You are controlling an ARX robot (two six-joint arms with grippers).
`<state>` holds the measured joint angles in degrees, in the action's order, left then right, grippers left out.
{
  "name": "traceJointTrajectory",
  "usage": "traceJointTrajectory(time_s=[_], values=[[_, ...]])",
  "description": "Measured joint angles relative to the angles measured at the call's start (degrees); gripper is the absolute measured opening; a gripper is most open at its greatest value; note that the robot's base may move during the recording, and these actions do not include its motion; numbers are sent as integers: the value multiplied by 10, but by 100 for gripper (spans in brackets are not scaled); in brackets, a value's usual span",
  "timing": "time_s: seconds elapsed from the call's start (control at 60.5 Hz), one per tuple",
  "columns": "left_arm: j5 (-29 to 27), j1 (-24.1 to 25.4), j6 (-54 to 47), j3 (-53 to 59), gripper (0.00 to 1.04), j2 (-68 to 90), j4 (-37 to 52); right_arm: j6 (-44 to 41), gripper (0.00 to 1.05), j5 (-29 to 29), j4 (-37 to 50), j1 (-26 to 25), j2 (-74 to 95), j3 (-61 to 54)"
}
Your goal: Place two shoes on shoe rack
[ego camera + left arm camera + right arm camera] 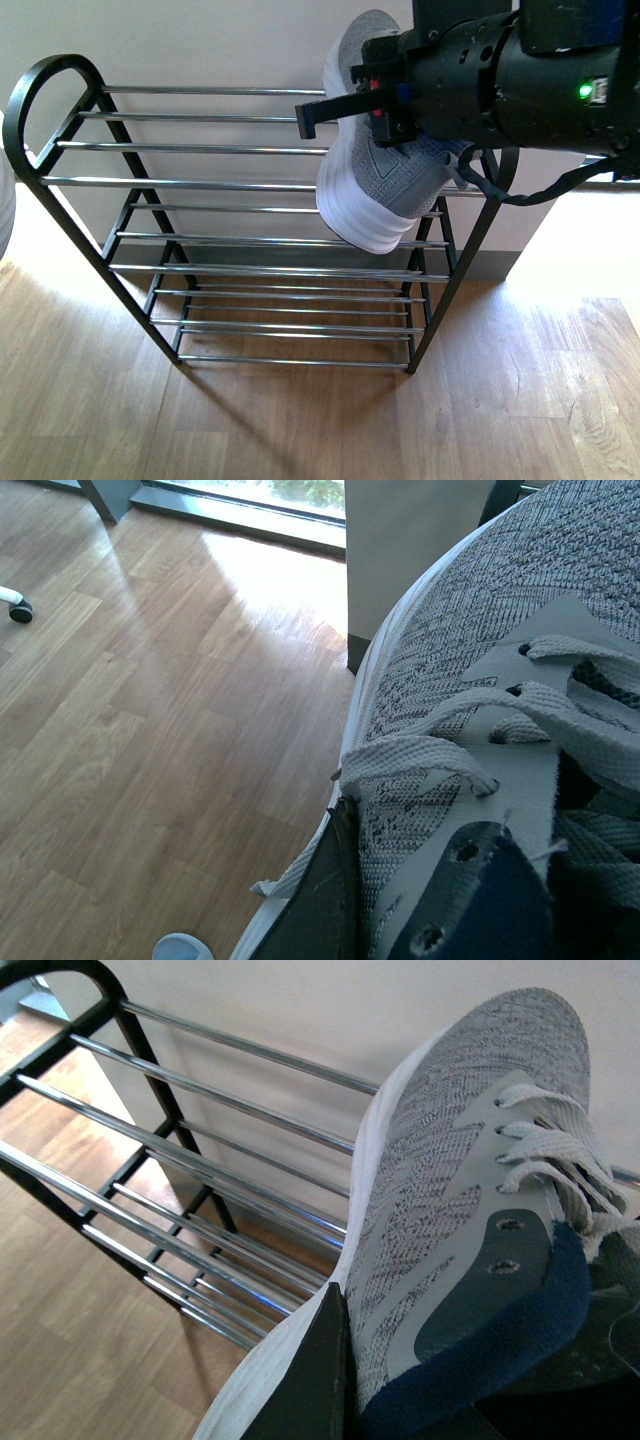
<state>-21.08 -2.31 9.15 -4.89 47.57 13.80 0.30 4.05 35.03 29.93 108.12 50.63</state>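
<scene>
In the front view one grey knit shoe (378, 190) with a white sole is held toe-up in front of the top right of the shoe rack (250, 182). My right gripper (345, 108) is shut on its navy collar. The right wrist view shows this shoe (450, 1190) tilted over the rack's silver bars (200, 1150), with a black finger (310, 1380) pressed against its sole edge. The left arm is outside the front view. In its wrist view my left gripper (420, 920) is shut on the other shoe (450, 640), held over wooden floor, a finger (320, 900) along its side.
The rack stands against a pale wall (200, 40) on wood flooring (300, 420). A white object (5, 200) shows at the far left edge. The left wrist view shows a wall corner (400, 550), a floor-level window frame, a chair caster (15, 602) and a pale round thing (183, 947).
</scene>
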Motion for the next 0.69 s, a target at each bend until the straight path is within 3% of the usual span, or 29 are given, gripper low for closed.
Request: traceJointTrajectory(time_s=[0.198,0.397,0.694], values=[[0,0,0,0,2,0,0,-88,1,44,11,-28,61,61],[0,0,0,0,2,0,0,-182,1,93,-35,-42,62,79],[0,0,0,0,2,0,0,-210,1,99,-81,-33,89,96]])
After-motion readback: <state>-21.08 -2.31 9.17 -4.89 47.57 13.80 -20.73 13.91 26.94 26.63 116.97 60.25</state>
